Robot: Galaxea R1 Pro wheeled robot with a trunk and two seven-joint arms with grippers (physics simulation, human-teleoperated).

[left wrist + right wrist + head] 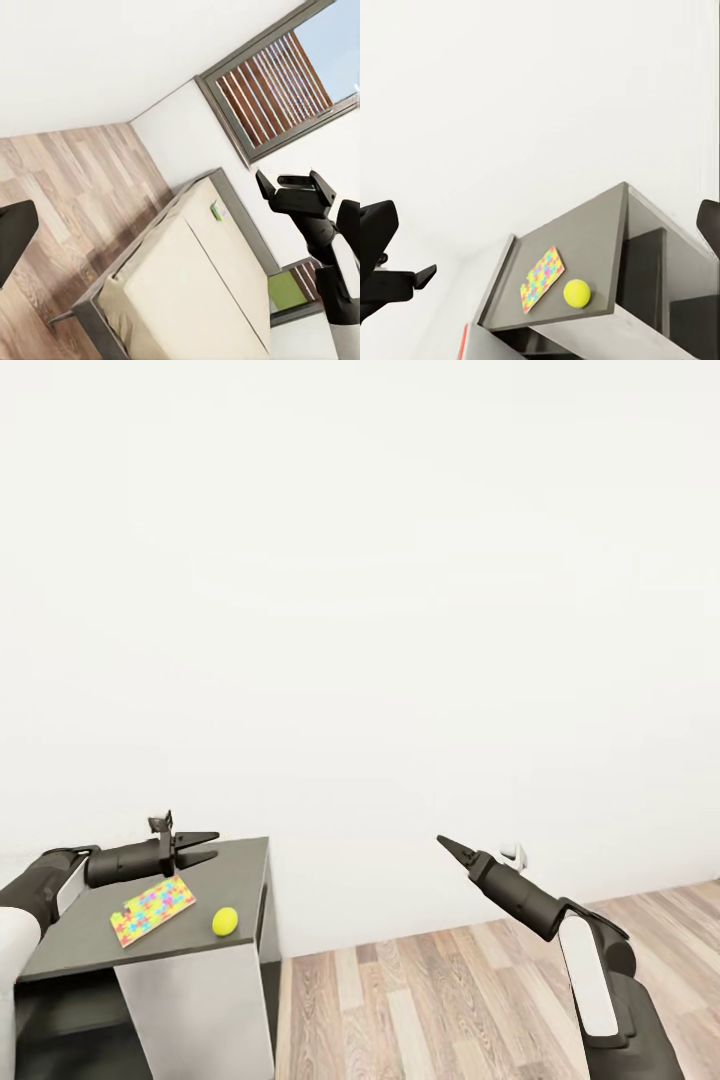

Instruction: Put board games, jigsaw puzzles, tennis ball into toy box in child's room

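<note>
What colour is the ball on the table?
Yellow-green: the tennis ball sits beside the jigsaw puzzle on the table. Clearest in the right wrist view.

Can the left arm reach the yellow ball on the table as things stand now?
Probably yes. The left tool hangs open above the table, just behind the puzzle. The ball lies beside the puzzle near the front edge, and nothing stands between.

Open air lies between my arms, over bare floor (430,1000). On the table (240,865), a puzzle (153,911) and ball (225,921) sit under my left gripper (205,847); the wall (400,610) closes behind.
</note>
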